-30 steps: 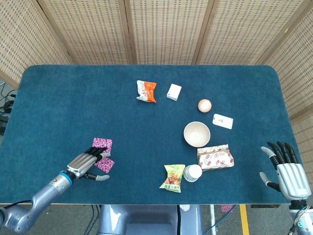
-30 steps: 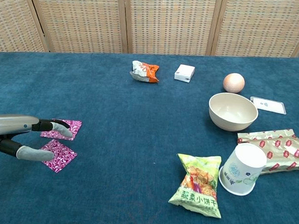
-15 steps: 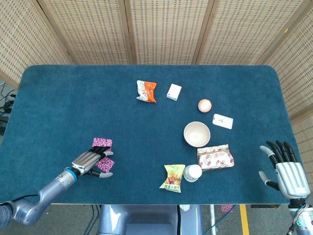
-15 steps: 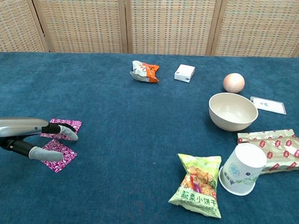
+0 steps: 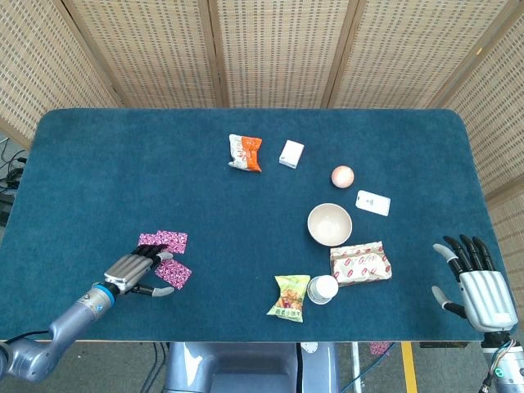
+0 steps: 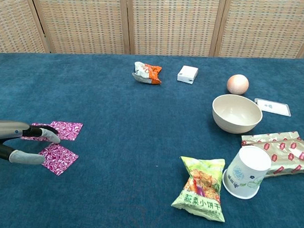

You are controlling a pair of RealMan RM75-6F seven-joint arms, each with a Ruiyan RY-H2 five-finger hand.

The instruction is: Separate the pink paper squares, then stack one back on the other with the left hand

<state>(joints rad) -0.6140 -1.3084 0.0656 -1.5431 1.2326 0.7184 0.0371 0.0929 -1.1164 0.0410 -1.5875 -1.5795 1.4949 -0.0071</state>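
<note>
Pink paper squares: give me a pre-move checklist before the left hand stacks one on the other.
1. Squares apart: far pink square and near pink square show a gap between them: ok.
2. Left hand at the squares: ok.
3. A square is gripped: no.
4. Both squares flat on the table: ok.
5. Right hand away from the squares, holding nothing: ok.

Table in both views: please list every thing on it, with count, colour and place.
pink paper squares: three visible, front left
orange snack bag: one, far centre
white box: one, beside it
egg: one, peach
white card: one, right
bowl: one, beige, centre right
gold snack bag: one, before bowl
paper cup: one, white, upside down
green snack bag: one, front
left hand: fingers over squares
right hand: open, right edge
</note>
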